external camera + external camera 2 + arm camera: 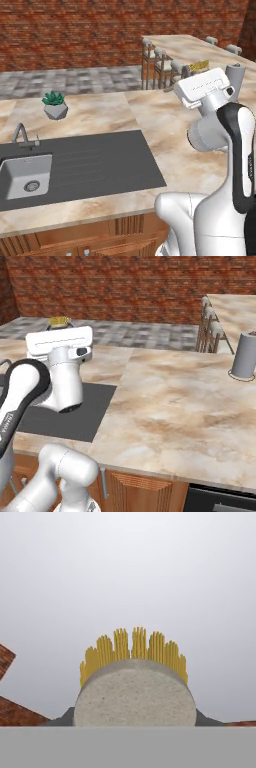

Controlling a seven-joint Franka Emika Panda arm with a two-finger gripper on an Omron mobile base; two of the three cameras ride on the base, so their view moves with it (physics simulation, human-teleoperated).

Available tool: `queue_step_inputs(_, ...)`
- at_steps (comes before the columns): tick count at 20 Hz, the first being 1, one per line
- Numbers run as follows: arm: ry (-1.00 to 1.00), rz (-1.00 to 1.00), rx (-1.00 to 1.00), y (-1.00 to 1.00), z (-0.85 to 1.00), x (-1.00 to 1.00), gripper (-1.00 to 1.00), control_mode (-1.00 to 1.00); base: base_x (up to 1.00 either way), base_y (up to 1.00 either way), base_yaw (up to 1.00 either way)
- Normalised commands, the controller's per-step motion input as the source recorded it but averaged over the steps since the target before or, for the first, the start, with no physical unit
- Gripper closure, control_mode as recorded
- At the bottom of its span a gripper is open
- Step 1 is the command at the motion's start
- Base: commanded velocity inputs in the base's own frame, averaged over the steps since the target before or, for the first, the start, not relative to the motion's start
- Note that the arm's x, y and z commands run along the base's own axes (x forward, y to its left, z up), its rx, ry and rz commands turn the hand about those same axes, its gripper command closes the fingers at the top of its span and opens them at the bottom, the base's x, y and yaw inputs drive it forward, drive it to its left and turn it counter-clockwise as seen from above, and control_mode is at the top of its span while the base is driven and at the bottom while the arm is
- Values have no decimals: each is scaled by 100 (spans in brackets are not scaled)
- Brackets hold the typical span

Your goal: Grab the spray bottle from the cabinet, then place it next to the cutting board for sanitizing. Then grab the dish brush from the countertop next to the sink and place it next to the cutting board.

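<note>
I read FRANKA on the arm. Gripper (135,724) holds dish brush (135,682) above the countertop; its handle is hidden.

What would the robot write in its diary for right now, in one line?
gripper: shut on dish brush | brush: raised above countertop, bristles up | sink: left of arm

White arm rising from the lower right of the left base view, folded at a dark elbow joint, its hand turned upward at right centre. Gripper (135,712) pointing up: the dark fingers (64,717) closed on either side of the dish brush (134,687), bristles topmost. The hand sits upper left in the right base view.
</note>
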Motion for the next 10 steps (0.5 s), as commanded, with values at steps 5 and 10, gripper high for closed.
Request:
queue_step_inputs(5,4,-1,-2,-19,11,-48,100,-100,0,0,0)
queue_step_inputs(10,-5,0,-2,-9,-6,-58,100,-100,0,0,0)
